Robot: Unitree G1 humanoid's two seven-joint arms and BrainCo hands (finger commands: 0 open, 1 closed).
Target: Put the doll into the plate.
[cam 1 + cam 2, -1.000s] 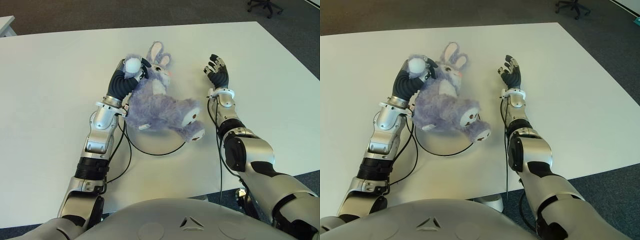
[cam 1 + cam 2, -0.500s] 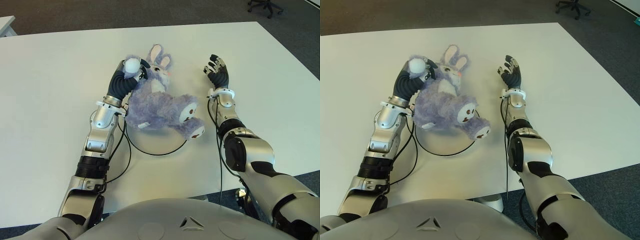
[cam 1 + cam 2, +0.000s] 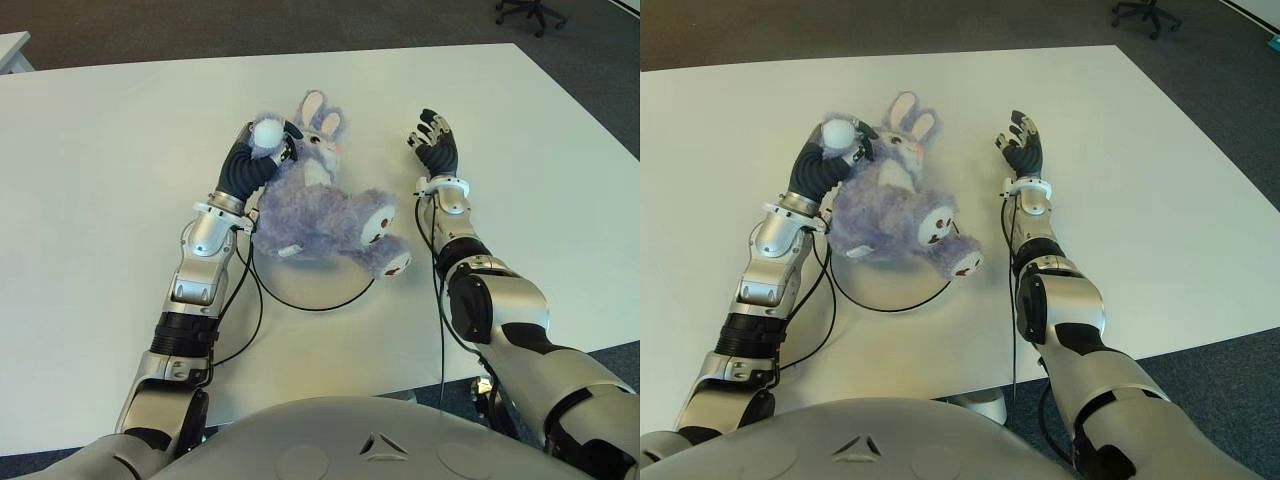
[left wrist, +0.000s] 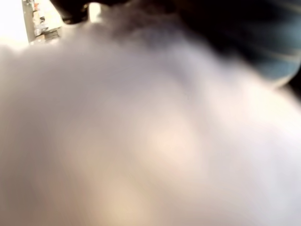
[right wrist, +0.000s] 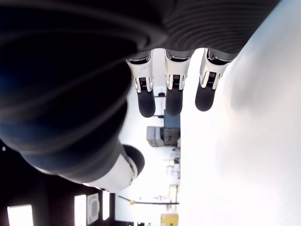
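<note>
The left robot hand (image 3: 262, 150) grips the purple rabbit doll (image 3: 325, 215) by a white paw on the white table (image 3: 120, 180); the right robot hand (image 3: 436, 145), fingers spread, holds nothing beside it.

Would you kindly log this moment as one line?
left hand: grasping doll | right hand: open, right of doll | plate: not visible | table

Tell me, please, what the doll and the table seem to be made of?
The doll, held by the left hand, looks like soft plush fabric: long fuzzy lavender pile, a white paw and pale foot pads. The table looks like a smooth, matt white board, probably laminate or painted wood; its even, unmarked surface suggests so, but the core cannot be told. The right hand shows open beside the doll.
</note>
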